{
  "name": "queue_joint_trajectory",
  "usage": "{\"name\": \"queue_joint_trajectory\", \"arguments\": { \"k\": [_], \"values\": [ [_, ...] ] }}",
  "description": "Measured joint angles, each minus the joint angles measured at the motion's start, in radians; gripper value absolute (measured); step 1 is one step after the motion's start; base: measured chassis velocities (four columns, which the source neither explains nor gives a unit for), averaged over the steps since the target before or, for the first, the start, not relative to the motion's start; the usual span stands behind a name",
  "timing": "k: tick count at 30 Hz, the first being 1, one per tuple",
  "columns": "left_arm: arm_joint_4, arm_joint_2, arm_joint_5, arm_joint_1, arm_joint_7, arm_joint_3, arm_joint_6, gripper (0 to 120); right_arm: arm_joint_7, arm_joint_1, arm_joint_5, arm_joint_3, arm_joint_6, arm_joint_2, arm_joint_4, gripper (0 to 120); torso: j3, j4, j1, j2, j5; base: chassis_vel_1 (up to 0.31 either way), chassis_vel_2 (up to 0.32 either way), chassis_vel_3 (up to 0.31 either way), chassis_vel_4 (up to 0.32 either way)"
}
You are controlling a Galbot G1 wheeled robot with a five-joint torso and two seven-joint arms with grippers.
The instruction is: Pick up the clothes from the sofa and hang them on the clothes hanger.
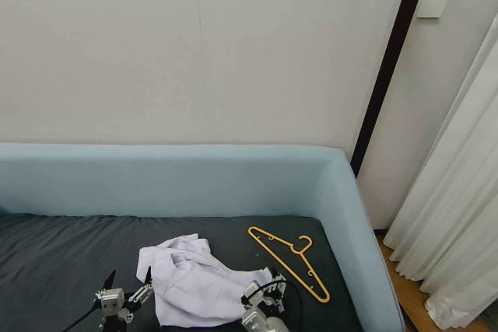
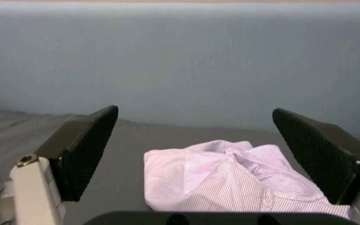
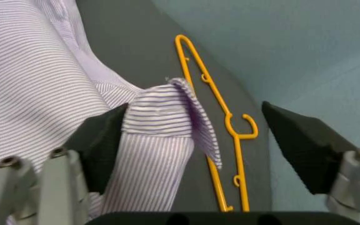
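Note:
A crumpled shirt [image 1: 194, 281] with fine lavender stripes lies on the dark sofa seat [image 1: 62, 254]. An orange hanger [image 1: 292, 262] lies flat just to its right. My left gripper [image 1: 128, 279] hovers open at the shirt's left edge; in the left wrist view the shirt [image 2: 230, 180] sits ahead of the open gripper [image 2: 196, 115], apart from the fingers [image 2: 83, 150]. My right gripper [image 1: 268, 285] is open at the shirt's right corner. In the right wrist view a folded sleeve end [image 3: 164, 122] lies between the open gripper [image 3: 194, 108] fingers, beside the hanger [image 3: 221, 117].
The light blue sofa back [image 1: 171, 180] runs behind the seat and its right armrest [image 1: 350, 231] borders the hanger. A white curtain [image 1: 459, 215] and a dark door frame [image 1: 389, 68] stand to the right. Bare seat stretches left of the shirt.

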Motion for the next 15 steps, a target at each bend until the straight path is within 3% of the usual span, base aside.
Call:
{"name": "queue_joint_trajectory", "arguments": {
  "k": [9,15],
  "values": [
    [0.001,0.003,0.005,-0.007,0.001,0.011,0.001,98,-0.001,-0.007,0.02,-0.003,0.0,-0.027,0.027,52,0.0,-0.0001,0.0,0.0,0.0,0.0,0.0,0.0,0.0],
    [-0.005,0.003,0.007,-0.01,0.001,0.012,0.004,98,0.001,-0.015,0.051,-0.002,0.001,-0.048,0.054,25,0.0,0.0,0.0,0.0,0.0001,0.0,0.0,0.0,0.0]
  ]
}}
